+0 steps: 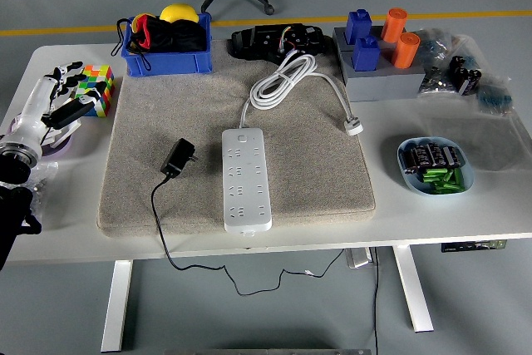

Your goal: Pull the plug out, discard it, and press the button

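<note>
A black plug [177, 158] lies unplugged on the grey mat [150, 114], just left of the white power strip [246, 178], its cord trailing off the table's [490, 197] near edge. The left hand [54, 99] hovers at the left edge, fingers spread, holding nothing.

My white desk [499, 197], crowded.
On it I see a beige mat [237, 147], blue bin [166, 60], colour cube [97, 90], grey block stand [382, 81] and blue bowl [435, 165].
</note>
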Robot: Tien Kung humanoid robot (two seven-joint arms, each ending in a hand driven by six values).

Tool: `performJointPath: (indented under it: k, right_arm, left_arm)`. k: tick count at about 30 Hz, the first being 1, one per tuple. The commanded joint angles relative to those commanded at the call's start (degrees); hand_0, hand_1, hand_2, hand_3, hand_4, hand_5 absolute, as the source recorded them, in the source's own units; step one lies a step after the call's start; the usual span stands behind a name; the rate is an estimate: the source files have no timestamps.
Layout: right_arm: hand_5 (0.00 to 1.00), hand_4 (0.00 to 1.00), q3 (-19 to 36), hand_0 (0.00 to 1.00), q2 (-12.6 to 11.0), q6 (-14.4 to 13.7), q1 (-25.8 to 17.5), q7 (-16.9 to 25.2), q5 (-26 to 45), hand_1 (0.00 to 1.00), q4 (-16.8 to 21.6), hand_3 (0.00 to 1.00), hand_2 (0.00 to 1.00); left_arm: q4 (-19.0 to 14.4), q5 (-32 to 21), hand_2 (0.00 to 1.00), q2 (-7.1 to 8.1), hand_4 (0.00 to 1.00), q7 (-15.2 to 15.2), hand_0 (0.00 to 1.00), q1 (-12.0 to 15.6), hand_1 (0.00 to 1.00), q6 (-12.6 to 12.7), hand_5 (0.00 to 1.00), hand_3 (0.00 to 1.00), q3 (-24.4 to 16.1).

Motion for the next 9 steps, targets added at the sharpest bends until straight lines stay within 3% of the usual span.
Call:
performJointPath:
  k: [9]
  right_arm:
    - [0.508, 0.661, 0.2, 0.753, 0.1, 0.0, 0.1, 0.0, 0.0, 0.663, 0.0, 0.62, 0.653]
  left_arm:
    - [-0.2, 0.0, 0.835, -0.03, 0.769, 0.0, 0.856, -0.1, 0.867, 0.0, 0.583, 0.893, 0.0]
